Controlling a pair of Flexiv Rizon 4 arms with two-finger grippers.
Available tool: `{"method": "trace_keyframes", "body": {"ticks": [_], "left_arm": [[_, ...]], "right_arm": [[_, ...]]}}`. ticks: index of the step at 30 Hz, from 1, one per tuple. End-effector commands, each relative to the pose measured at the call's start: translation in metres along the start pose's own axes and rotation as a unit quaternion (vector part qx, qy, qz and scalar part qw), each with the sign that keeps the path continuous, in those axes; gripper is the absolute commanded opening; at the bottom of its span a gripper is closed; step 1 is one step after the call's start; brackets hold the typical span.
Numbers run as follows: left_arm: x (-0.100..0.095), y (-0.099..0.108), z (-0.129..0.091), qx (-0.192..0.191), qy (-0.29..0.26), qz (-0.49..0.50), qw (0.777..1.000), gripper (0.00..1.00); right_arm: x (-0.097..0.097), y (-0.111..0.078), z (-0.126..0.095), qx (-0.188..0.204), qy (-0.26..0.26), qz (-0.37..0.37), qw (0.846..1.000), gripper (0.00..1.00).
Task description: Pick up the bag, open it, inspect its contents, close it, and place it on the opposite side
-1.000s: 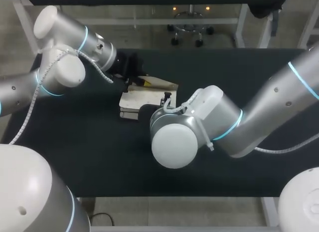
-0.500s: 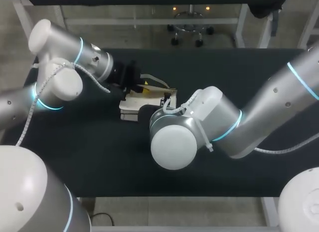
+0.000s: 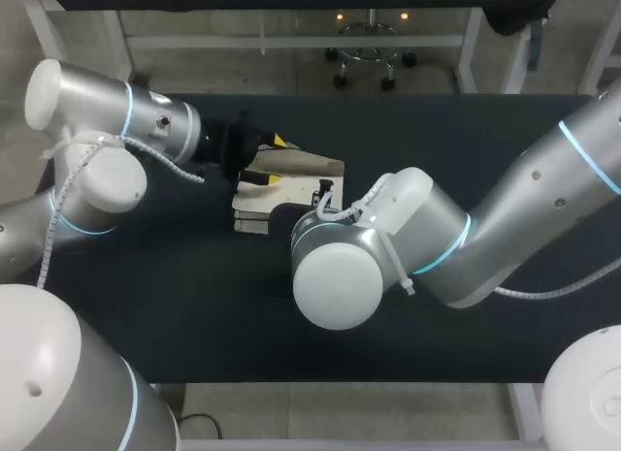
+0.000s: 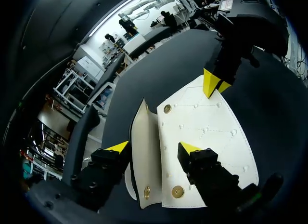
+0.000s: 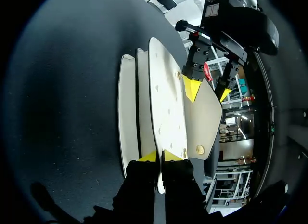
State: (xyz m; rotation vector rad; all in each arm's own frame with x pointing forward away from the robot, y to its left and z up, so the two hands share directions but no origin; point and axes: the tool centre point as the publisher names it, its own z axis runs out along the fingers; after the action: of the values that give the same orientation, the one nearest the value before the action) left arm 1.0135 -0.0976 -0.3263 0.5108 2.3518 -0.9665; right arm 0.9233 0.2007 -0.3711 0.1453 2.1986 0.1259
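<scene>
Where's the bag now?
Head view: the white bag sits left of centre on the table, between the left end effector and the right end effector, which pinches its edge.

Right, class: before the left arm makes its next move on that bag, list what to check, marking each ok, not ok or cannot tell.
1. Right gripper shut on the edge of the bag: ok.
2. Left gripper open, astride a bag panel: ok.
3. Snap unfastened and exposed: ok.
4. Contents in view: not ok, only panels show.
</scene>
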Motion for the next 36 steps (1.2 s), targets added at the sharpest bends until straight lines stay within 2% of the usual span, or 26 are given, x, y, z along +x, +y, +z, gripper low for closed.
{"method": "trace_keyframes", "body": {"ticks": [1, 2, 3, 5, 7, 11, 27, 36], "left_arm": [[0.006, -0.002, -0.002, -0.002, -0.024, 0.002, 1.0, 0.65], [0.005, -0.002, -0.002, -0.003, -0.024, 0.003, 1.0, 0.65], [0.005, -0.002, -0.003, -0.003, -0.025, 0.005, 1.0, 0.61], [0.004, -0.002, -0.004, -0.003, -0.028, 0.006, 1.0, 0.36], [0.003, -0.002, -0.004, -0.004, -0.031, 0.009, 0.999, 0.0], [0.005, -0.003, -0.006, -0.009, -0.045, 0.019, 0.999, 0.0], [0.005, -0.003, -0.006, -0.009, -0.045, 0.019, 0.999, 0.0], [0.03, -0.009, -0.01, -0.007, -0.072, 0.051, 0.996, 0.0]], "right_arm": [[0.004, -0.003, 0.002, -0.008, -0.012, 0.0, 1.0, 0.0], [0.004, -0.003, 0.002, -0.008, -0.012, 0.0, 1.0, 0.0], [0.004, -0.003, 0.002, -0.008, -0.012, 0.0, 1.0, 0.0], [0.004, -0.003, 0.002, -0.008, -0.012, 0.0, 1.0, 0.0], [0.004, -0.003, 0.002, -0.008, -0.012, 0.0, 1.0, 0.0], [0.004, -0.003, 0.002, -0.008, -0.012, 0.0, 1.0, 0.0], [0.004, -0.003, 0.002, -0.008, -0.012, 0.0, 1.0, 0.0], [0.004, -0.003, 0.002, -0.008, -0.012, 0.0, 1.0, 0.0]]}}
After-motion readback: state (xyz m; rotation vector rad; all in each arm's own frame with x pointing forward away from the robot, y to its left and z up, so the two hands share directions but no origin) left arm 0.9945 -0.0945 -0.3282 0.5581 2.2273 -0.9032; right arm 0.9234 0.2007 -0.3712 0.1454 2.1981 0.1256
